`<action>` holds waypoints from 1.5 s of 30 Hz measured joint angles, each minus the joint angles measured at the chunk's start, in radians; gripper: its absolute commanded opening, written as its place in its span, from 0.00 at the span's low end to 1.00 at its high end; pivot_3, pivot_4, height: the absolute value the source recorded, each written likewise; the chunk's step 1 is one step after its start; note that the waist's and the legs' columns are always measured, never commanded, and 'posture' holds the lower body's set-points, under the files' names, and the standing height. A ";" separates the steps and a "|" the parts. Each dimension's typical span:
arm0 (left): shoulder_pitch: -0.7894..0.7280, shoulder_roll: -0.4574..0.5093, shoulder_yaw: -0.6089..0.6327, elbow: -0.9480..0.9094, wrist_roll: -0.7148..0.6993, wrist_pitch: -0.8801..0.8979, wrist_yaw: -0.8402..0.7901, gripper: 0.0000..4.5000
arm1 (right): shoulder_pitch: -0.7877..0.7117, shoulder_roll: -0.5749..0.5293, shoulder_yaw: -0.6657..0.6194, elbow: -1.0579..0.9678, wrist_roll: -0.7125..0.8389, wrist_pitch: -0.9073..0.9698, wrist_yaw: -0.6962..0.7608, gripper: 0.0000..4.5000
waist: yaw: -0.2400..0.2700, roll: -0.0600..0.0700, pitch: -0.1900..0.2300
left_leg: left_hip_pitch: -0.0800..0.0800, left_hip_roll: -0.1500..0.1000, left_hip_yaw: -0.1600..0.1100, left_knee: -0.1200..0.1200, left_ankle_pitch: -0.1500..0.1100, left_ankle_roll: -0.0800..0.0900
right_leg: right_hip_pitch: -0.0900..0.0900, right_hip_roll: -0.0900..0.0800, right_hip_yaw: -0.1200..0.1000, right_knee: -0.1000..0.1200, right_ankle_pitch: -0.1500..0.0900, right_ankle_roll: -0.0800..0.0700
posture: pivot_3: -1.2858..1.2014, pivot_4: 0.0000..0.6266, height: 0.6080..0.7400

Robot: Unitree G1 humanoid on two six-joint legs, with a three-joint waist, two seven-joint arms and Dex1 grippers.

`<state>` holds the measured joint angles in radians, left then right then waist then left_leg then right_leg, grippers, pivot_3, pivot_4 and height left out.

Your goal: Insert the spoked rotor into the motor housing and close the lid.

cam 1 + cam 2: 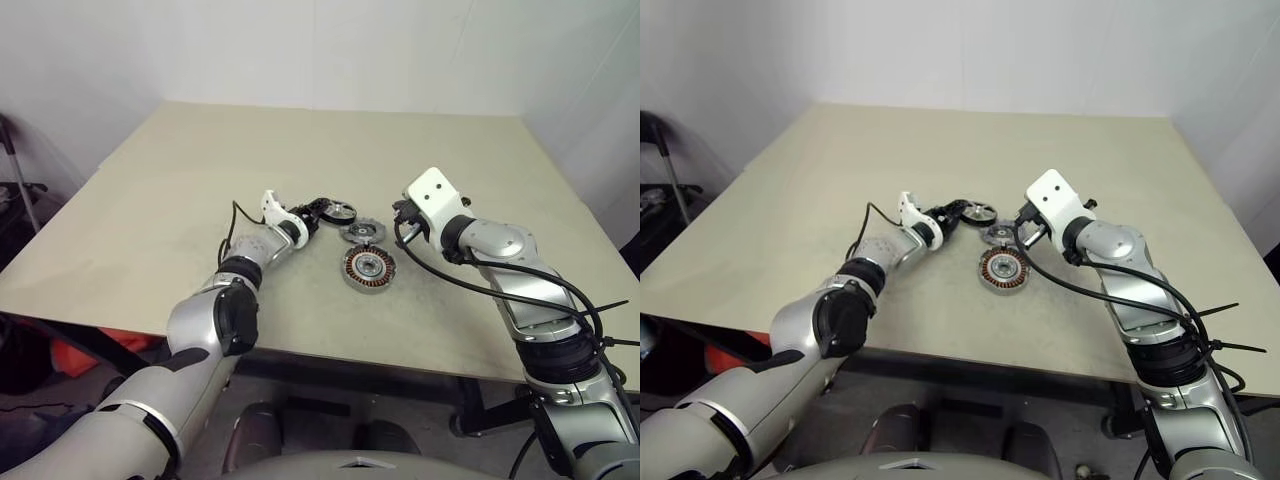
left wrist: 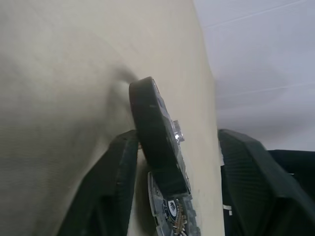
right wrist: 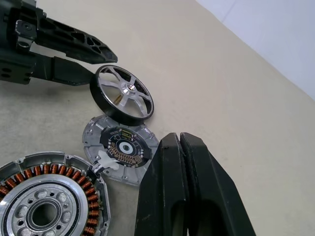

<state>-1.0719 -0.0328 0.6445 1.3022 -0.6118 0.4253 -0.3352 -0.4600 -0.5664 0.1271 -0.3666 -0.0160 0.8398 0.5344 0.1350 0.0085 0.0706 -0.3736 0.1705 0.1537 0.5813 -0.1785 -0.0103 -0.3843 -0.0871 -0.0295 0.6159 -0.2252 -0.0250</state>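
The spoked rotor (image 3: 123, 96), black-rimmed with silver spokes, stands tilted on edge on the table between the fingers of my left gripper (image 1: 328, 211). In the left wrist view the rotor (image 2: 152, 132) leans against one finger (image 2: 115, 177), while the other finger (image 2: 251, 177) stands clear of it. The grey notched lid (image 3: 120, 150) lies flat just beside the rotor's lower edge. The motor housing (image 1: 368, 268), with its copper windings, lies nearer to me. My right gripper (image 3: 179, 142) hovers shut and empty to the right of the lid.
All the parts lie near the middle of the beige table (image 1: 180, 170). Black cables (image 1: 480, 285) hang from my right arm over the table's near right part. A metal stand (image 1: 18, 180) is beyond the left edge.
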 measured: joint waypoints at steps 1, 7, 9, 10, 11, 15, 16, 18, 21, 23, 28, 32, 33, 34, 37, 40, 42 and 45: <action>-0.004 -0.002 0.004 0.005 0.000 -0.002 0.003 0.32 | -0.003 0.000 0.000 0.000 0.000 0.001 -0.003 0.00 | 0.000 0.000 0.000 | 0.000 0.000 0.000 0.000 0.000 0.000 | 0.000 0.000 0.000 0.000 0.000 0.000 | 0.52 0.00 1.00; -0.025 -0.004 0.020 0.018 -0.004 0.001 0.016 0.18 | -0.020 0.000 0.000 -0.003 0.000 0.003 -0.013 0.00 | 0.000 0.000 0.000 | 0.000 0.000 0.000 0.000 0.000 0.000 | 0.000 0.000 0.000 0.000 0.000 0.000 | 0.52 0.00 1.00; -0.025 -0.004 0.021 0.019 -0.003 0.001 0.017 0.18 | -0.020 0.000 0.000 -0.003 0.000 0.003 -0.015 0.00 | 0.000 0.000 0.000 | 0.000 0.000 0.000 0.000 0.000 0.000 | 0.000 0.000 0.000 0.000 0.000 0.000 | 0.52 0.00 1.00; -0.025 -0.004 0.020 0.019 -0.003 0.001 0.017 0.18 | -0.020 0.000 0.000 -0.003 0.000 0.003 -0.016 0.00 | 0.000 0.000 0.000 | 0.000 0.000 0.000 0.000 0.000 0.000 | 0.000 0.000 0.000 0.000 0.000 0.000 | 0.52 0.00 1.00; -0.025 -0.004 0.020 0.019 -0.002 0.001 0.017 0.18 | -0.020 0.000 0.000 -0.003 0.000 0.003 -0.018 0.00 | 0.000 0.000 0.000 | 0.000 0.000 0.000 0.000 0.000 0.000 | 0.000 0.000 0.000 0.000 0.000 0.000 | 0.52 0.00 1.00; -0.025 -0.002 0.026 0.019 -0.004 0.003 0.011 0.18 | -0.020 0.000 0.000 -0.003 0.000 0.003 -0.024 0.00 | 0.000 0.000 0.000 | 0.000 0.000 0.000 0.000 0.000 0.000 | 0.000 0.000 0.000 -0.001 0.000 0.000 | 0.52 0.00 1.00; -0.025 0.002 0.032 0.019 -0.009 0.008 0.007 0.18 | -0.020 0.000 0.000 -0.003 0.000 0.003 -0.027 0.00 | 0.000 0.000 0.000 | 0.000 0.000 0.000 0.000 0.000 0.000 | 0.000 0.000 0.000 -0.001 0.000 0.000 | 0.52 0.00 1.00; -0.025 0.018 0.053 0.019 -0.031 0.024 -0.022 0.18 | -0.015 -0.005 -0.001 -0.003 0.000 0.003 -0.029 0.00 | 0.000 0.000 0.000 | 0.000 0.000 0.000 0.000 0.000 0.000 | 0.000 0.000 0.000 -0.001 0.000 0.000 | 0.52 0.00 1.00; -0.025 0.057 0.075 0.016 -0.062 0.065 -0.069 0.18 | 0.026 -0.033 -0.017 -0.005 0.000 0.000 -0.027 0.00 | 0.002 -0.001 0.000 | -0.001 0.000 0.000 0.000 0.000 0.000 | 0.000 0.000 -0.001 -0.001 0.000 0.000 | 0.52 0.00 1.00; -0.024 0.080 0.081 0.005 -0.074 0.088 -0.092 0.18 | 0.052 -0.047 -0.032 -0.005 0.000 0.000 -0.027 0.00 | 0.002 -0.001 0.000 | -0.001 0.000 0.000 0.000 0.000 0.000 | 0.000 0.000 -0.001 -0.002 0.000 0.000 | 0.52 0.00 1.00; 0.003 0.113 0.084 -0.028 -0.098 0.194 -0.160 0.18 | 0.111 -0.073 -0.044 -0.022 0.000 -0.002 -0.025 0.00 | 0.003 -0.001 0.000 | -0.001 0.000 0.000 0.000 0.000 0.001 | 0.000 0.000 -0.001 -0.002 0.000 0.000 | 0.52 0.00 1.00; 0.043 0.129 0.066 -0.050 -0.095 0.239 -0.171 0.18 | 0.118 -0.074 -0.045 -0.022 0.000 -0.003 -0.027 0.00 | 0.000 0.000 0.000 | 0.000 0.000 0.000 0.000 0.000 0.001 | 0.000 0.000 -0.001 -0.002 0.000 0.000 | 0.52 0.00 1.00; 0.055 0.133 0.062 -0.057 -0.094 0.240 -0.169 0.18 | 0.116 -0.073 -0.045 -0.022 0.000 -0.003 -0.027 0.00 | 0.000 0.000 0.000 | 0.000 0.000 0.000 0.000 0.000 0.000 | 0.000 0.000 -0.001 -0.002 0.000 0.000 | 0.52 0.00 1.00; 0.062 0.137 0.061 -0.058 -0.094 0.240 -0.166 0.18 | 0.115 -0.073 -0.045 -0.022 0.000 -0.003 -0.027 0.00 | 0.000 0.000 0.000 | 0.000 0.000 0.000 0.000 0.000 0.001 | 0.001 0.000 -0.001 -0.002 0.000 0.000 | 0.52 0.00 1.00; 0.090 0.148 0.050 -0.067 -0.088 0.236 -0.155 0.18 | 0.113 -0.073 -0.045 -0.022 0.001 -0.009 -0.027 0.00 | 0.001 0.000 0.000 | 0.000 0.000 0.000 0.000 0.000 0.001 | 0.001 0.000 -0.001 -0.002 0.000 0.000 | 0.52 0.00 1.00; 0.105 0.152 0.039 -0.081 -0.085 0.233 -0.150 0.18 | 0.109 -0.073 -0.045 -0.022 0.003 -0.012 -0.026 0.00 | 0.001 0.000 0.000 | 0.000 0.000 0.000 0.000 0.000 0.001 | 0.001 0.000 -0.001 -0.002 0.000 0.000 | 0.52 0.00 1.00; 0.106 0.158 0.038 -0.092 -0.087 0.233 -0.149 0.18 | 0.101 -0.072 -0.045 -0.021 0.003 -0.013 -0.025 0.00 | 0.001 0.000 0.000 | 0.000 0.000 0.000 0.000 0.000 0.001 | 0.001 0.000 -0.001 -0.002 0.000 0.000 | 0.52 0.00 1.00; 0.118 0.179 0.039 -0.124 -0.091 0.237 -0.147 0.18 | 0.092 -0.072 -0.045 -0.021 0.003 -0.018 -0.025 0.00 | -0.001 0.000 0.000 | 0.000 0.000 0.000 0.000 0.000 0.001 | 0.000 0.000 -0.001 -0.002 0.000 0.000 | 0.52 0.00 1.00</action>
<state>-0.9536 0.1462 0.6837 1.1785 -0.7033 0.6622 -0.4821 -0.3683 -0.6379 0.0821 -0.3872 -0.0128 0.8216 0.5097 0.1341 0.0080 0.0709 -0.3738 0.1709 0.1535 0.5810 -0.1789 -0.0097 -0.3838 -0.0871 -0.0303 0.6140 -0.2252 -0.0249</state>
